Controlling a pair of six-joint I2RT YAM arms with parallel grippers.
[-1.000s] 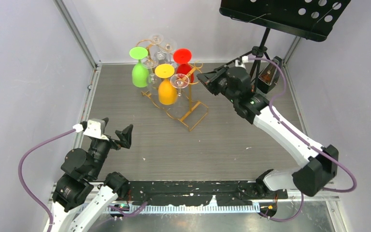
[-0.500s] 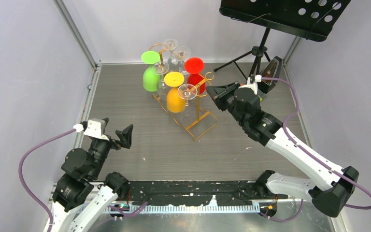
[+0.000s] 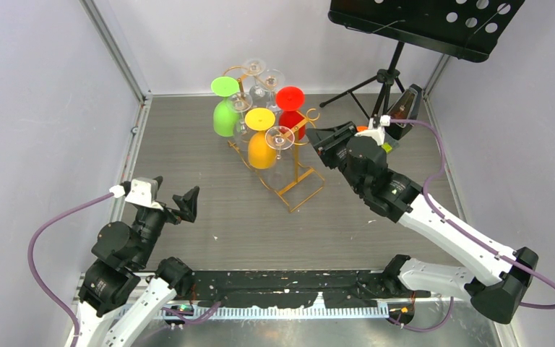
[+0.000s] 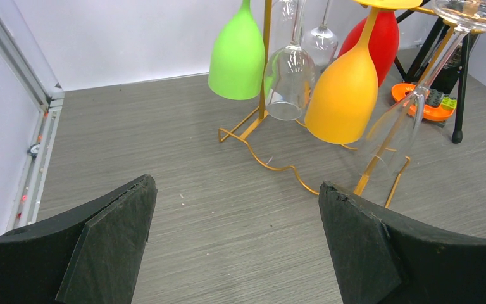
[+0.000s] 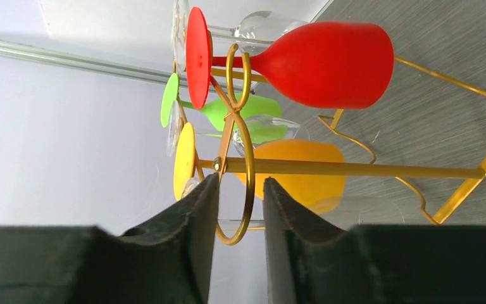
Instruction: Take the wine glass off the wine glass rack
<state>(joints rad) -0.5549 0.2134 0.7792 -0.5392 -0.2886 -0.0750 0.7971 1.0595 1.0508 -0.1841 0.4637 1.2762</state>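
Observation:
The gold wire wine glass rack (image 3: 303,191) stands at the back middle of the table. Wine glasses hang from it upside down: a green one (image 3: 225,118), a yellow-orange one (image 3: 262,149), a red one (image 3: 292,120) and clear ones (image 3: 280,137). My right gripper (image 3: 316,137) sits at the rack's right side. In the right wrist view my right gripper (image 5: 240,190) is a little open, with a gold loop hook (image 5: 249,190) loose between the jaws. My left gripper (image 3: 170,194) hangs wide open and empty at the near left, well short of the rack (image 4: 272,166).
A black music stand (image 3: 433,22) on a tripod (image 3: 385,78) rises at the back right, with a dark wedge-shaped object (image 3: 409,101) beside it. An orange dish (image 4: 425,101) lies to the right of the rack. Walls close in the table on the left, back and right.
The rack with its glasses slid right and toward the front, pulled by the right gripper, then stopped. The right jaws have now parted around the loop. The left arm has not moved.

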